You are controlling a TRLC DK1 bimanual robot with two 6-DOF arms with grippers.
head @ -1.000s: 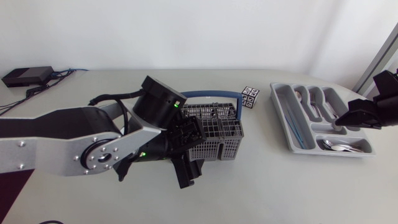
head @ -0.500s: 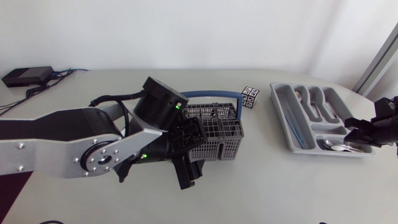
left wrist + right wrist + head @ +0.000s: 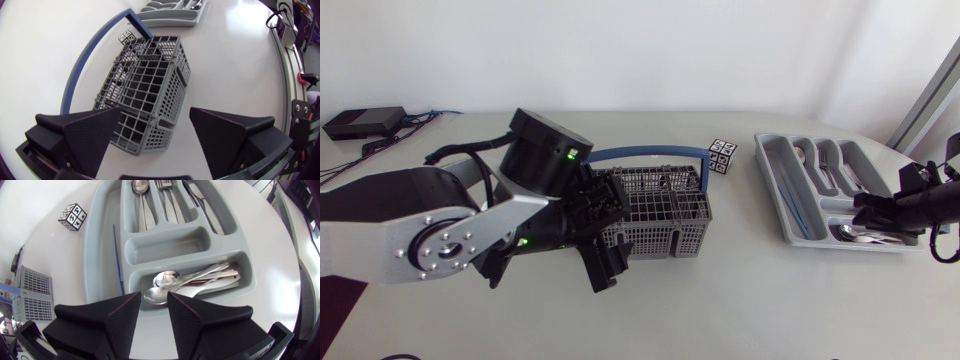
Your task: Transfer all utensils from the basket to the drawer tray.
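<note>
Left arm has barely moved since a second ago, its gripper still by the left edge of the basket, and the right arm has dropped back toward the near right edge of the table.

Right now the left gripper [image 3: 155, 112] is spread wide with nothing in it, sitting just left of the basket [image 3: 655, 215]. From its wrist cam the basket sits ahead, framed between the two fingers. The basket is mid-table with its blue handle [image 3: 650, 152] arching over the far side. Can't honestly tell if any utensils are left in there, the compartments just look dark.

The right gripper [image 3: 152, 305] is empty too, fingers nearly together with only a slim gap, hovering at the near end of the drawer tray [image 3: 767, 180]. The tray is over on the right, with a heap of spoons [image 3: 190, 277] in its nearest compartment and more cutlery in the far slots.

What worries me:
- Those broad fingers going into the narrow mesh cells could catch a divider or the handle. The basket looks light, so it could easily tip or slide.
- The right gripper is low and close to the tray rim, so a sloppy pull-away could nudge the tray or flick a spoon handle out of the pile.
</note>
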